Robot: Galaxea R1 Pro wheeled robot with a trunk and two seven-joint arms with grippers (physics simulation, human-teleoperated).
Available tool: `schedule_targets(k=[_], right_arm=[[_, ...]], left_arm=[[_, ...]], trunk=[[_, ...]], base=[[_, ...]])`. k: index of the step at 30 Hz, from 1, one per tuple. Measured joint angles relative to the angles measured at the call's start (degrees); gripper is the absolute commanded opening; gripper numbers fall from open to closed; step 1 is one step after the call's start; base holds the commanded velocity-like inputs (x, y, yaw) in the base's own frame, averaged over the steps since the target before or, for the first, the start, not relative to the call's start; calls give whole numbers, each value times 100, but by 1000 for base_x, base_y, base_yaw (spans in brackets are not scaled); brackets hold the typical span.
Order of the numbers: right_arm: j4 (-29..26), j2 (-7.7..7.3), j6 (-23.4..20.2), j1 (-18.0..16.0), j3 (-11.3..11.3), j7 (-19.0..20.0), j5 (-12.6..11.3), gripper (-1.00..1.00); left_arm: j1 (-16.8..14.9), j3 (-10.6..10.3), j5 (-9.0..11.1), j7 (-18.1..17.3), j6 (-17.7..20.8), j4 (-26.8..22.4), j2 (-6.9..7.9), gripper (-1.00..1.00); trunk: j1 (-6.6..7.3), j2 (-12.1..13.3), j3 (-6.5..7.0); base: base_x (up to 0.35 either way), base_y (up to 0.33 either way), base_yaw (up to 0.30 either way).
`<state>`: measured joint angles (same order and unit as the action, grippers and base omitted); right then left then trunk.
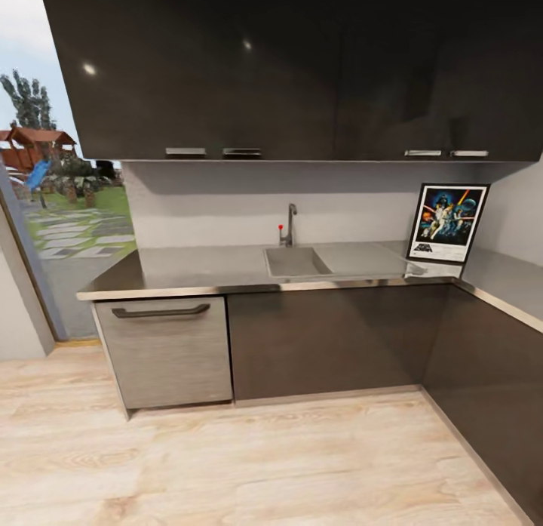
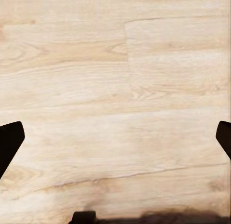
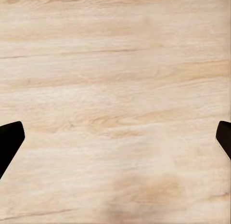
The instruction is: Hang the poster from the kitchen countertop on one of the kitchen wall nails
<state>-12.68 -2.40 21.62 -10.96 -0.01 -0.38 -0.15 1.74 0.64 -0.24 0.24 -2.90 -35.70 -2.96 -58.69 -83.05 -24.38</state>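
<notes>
the poster [image 1: 447, 224] stands upright in the far right corner of the grey tabletop [image 1: 219, 266], leaning on the wall, right of the sink [image 1: 296, 262] (tap behind it). the left gripper [image 2: 115, 137] and right gripper [image 3: 115, 139] both hang wide open, empty, over the wooden floor [image 1: 264, 466].

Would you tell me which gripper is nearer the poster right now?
Cannot tell: left gripper and right gripper both hang open over wooden floor; the poster leans on the countertop at far right.
</notes>
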Motion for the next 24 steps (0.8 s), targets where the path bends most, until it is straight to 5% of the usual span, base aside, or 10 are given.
schedule_targets(k=[14,24], right_arm=[[-2,-1,0,1,0,2,0,100],[-2,-4,0,0,0,-2,12,100]], left_arm=[[-1,3,1,0,0,1,0,100],[0,8,8,0,0,0,16,100]], trunk=[[0,0,-1],[0,0,-1]], base=[[318,-99,-225],[319,-110,-34]])
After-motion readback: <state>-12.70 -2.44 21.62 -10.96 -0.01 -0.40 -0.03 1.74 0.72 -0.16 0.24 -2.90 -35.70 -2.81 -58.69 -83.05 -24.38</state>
